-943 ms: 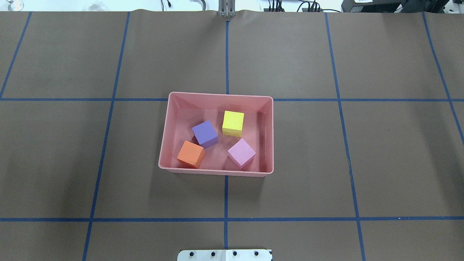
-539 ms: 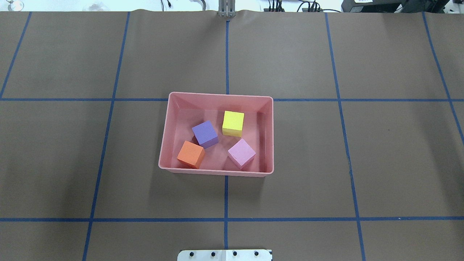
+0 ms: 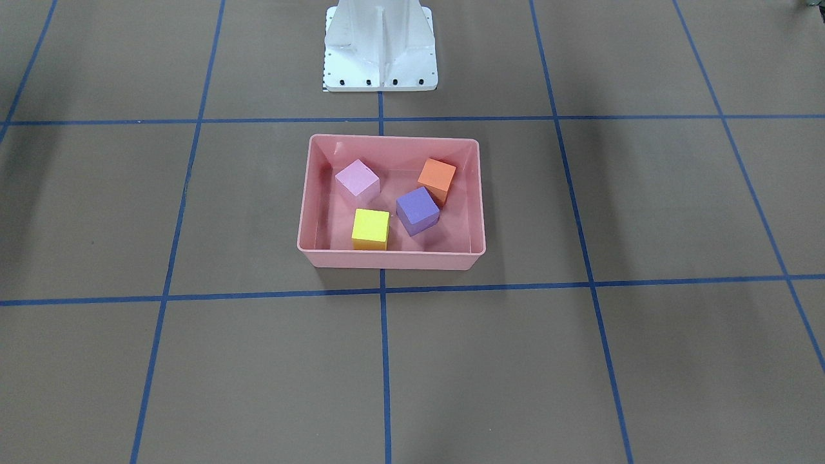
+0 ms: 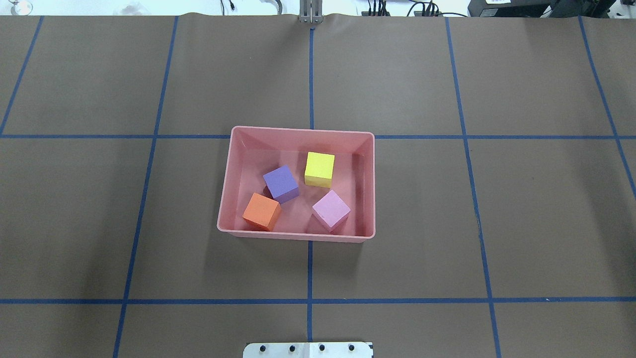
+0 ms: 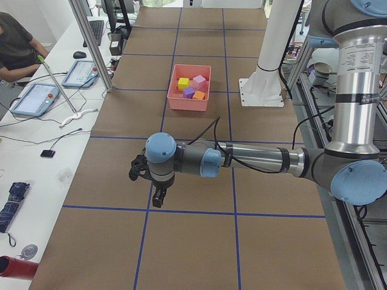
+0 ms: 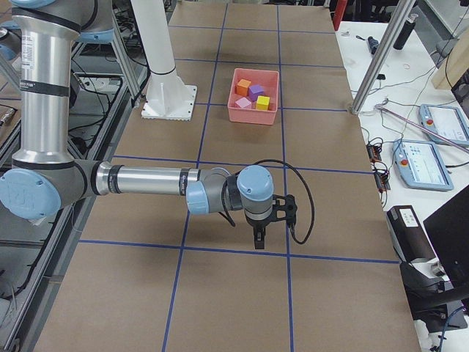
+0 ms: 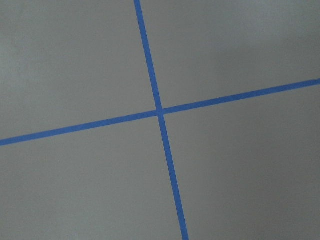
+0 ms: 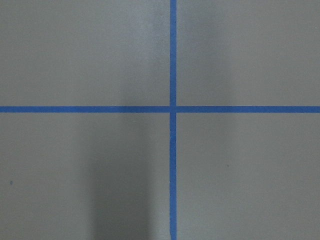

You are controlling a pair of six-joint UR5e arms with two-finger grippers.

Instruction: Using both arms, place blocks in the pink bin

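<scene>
The pink bin (image 4: pixel 224 199) sits mid-table with all the blocks inside it. The purple block (image 4: pixel 280 183) and yellow block (image 4: pixel 319 168) lie toward the far wall, the orange block (image 4: pixel 261 211) and light pink block (image 4: pixel 331 209) toward the near wall. Neither arm appears in the overhead or front-facing view. My left gripper (image 5: pixel 158 196) hangs over bare table far from the bin (image 5: pixel 187 104). My right gripper (image 6: pixel 258 238) does likewise, away from the bin (image 6: pixel 254 112). I cannot tell whether either is open or shut. Both wrist views show only tape lines.
The white pedestal base (image 3: pixel 380 51) stands just behind the bin on the robot's side. Blue tape lines (image 4: pixel 310 273) grid the brown table. A person sits at a side bench (image 5: pixel 36 96) with tablets and cables.
</scene>
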